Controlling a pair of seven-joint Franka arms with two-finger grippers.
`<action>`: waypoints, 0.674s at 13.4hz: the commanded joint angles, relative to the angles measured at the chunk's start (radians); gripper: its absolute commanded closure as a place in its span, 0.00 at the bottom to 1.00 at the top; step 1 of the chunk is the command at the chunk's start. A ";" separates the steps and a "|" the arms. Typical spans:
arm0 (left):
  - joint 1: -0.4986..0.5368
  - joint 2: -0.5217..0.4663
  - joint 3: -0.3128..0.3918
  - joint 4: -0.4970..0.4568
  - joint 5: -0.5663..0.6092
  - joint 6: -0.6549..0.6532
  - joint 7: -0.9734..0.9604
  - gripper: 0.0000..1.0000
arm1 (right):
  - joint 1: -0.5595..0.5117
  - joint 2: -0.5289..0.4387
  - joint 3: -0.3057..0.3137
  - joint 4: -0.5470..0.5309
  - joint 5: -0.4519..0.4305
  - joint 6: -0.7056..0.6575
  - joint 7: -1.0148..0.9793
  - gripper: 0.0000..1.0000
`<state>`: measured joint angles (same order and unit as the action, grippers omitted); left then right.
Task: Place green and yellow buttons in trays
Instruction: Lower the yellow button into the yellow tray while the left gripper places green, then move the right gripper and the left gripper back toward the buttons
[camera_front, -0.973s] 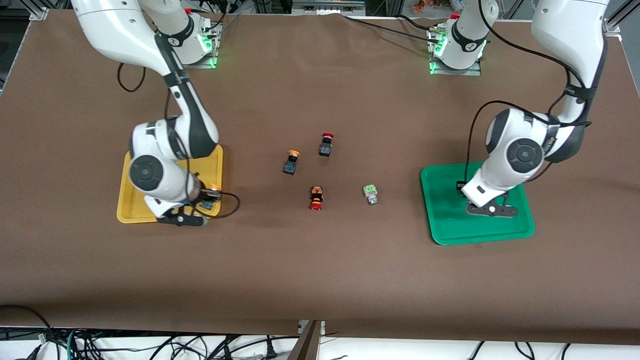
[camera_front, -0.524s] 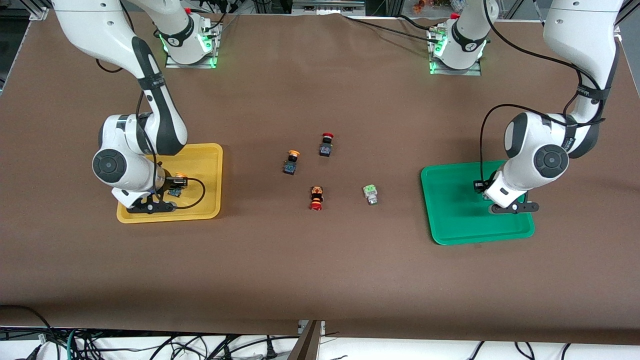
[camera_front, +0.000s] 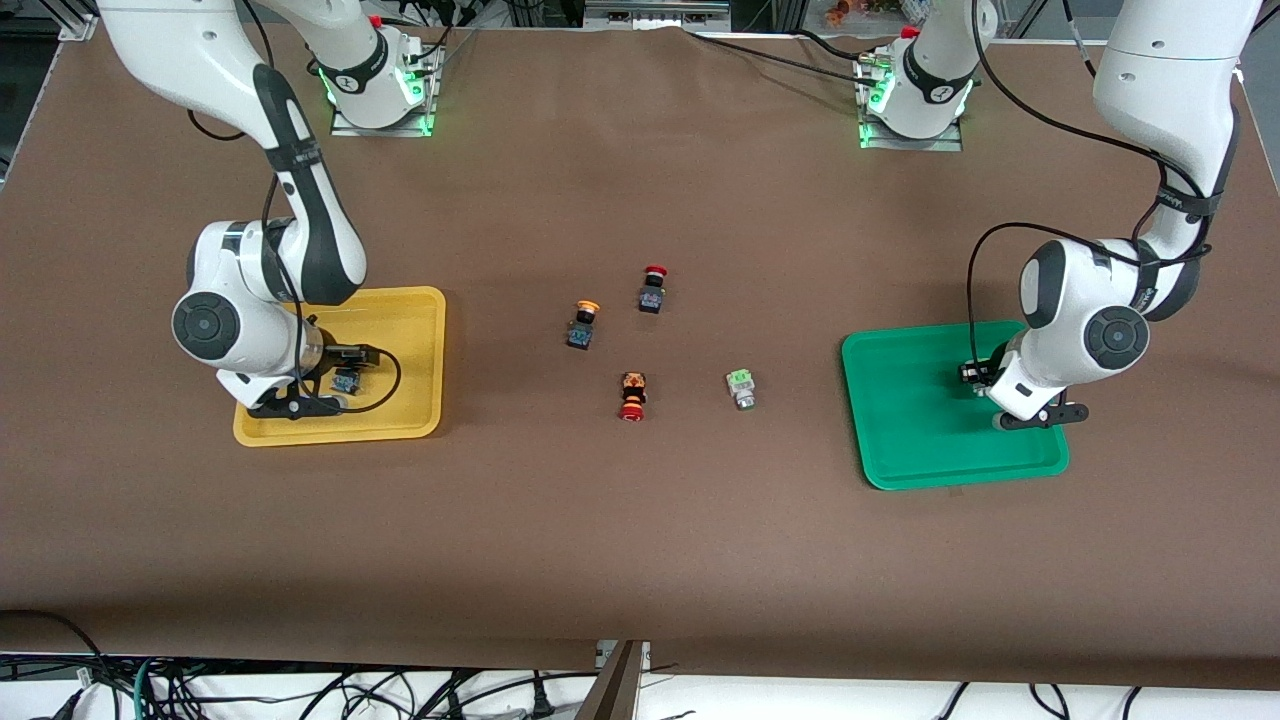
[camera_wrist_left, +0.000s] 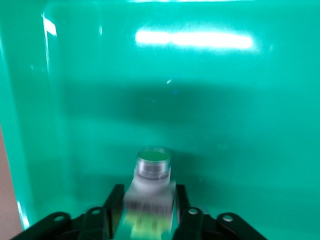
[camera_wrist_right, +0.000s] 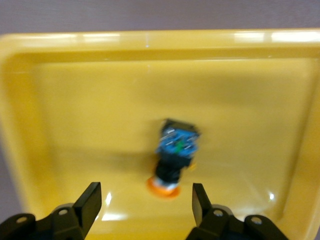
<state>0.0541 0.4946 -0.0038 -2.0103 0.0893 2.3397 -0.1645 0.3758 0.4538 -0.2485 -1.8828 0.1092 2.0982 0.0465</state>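
My right gripper (camera_front: 335, 378) is open just over the yellow tray (camera_front: 400, 310). A yellow-capped button (camera_wrist_right: 176, 157) lies loose on the tray floor (camera_wrist_right: 65, 110) beyond its open fingertips (camera_wrist_right: 145, 202); it also shows in the front view (camera_front: 347, 380). My left gripper (camera_front: 978, 375) is low over the green tray (camera_front: 900, 420), opening around a green-capped button (camera_wrist_left: 150, 187) with a silvery body, above the tray floor (camera_wrist_left: 200, 100). Its fingers (camera_wrist_left: 116, 200) are coming off the body's sides. A second yellow button (camera_front: 584, 323) and a second green button (camera_front: 741, 388) lie on the table's middle.
Two red-capped black switches lie mid-table: one (camera_front: 652, 288) beside the yellow button and farther from the front camera, one (camera_front: 632, 395) nearer to it, beside the green button. A brown mat (camera_front: 640, 540) covers the table.
My right gripper moved farther in over the yellow tray and let go of the yellow button, which now lies in the tray. My left gripper moved across the green tray toward the left arm's end.
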 joint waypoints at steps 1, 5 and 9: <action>-0.016 -0.019 -0.019 0.080 -0.066 -0.045 0.023 0.00 | 0.008 -0.029 0.093 0.094 0.014 -0.157 0.128 0.07; -0.092 -0.007 -0.094 0.183 -0.140 -0.093 -0.006 0.00 | 0.015 -0.038 0.308 0.106 0.012 -0.144 0.503 0.06; -0.187 0.039 -0.179 0.205 -0.135 0.025 -0.205 0.00 | 0.141 0.026 0.357 0.093 0.017 0.003 0.755 0.06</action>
<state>-0.0981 0.4944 -0.1645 -1.8358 -0.0257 2.3185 -0.3150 0.4711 0.4405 0.1115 -1.7846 0.1159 2.0371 0.7149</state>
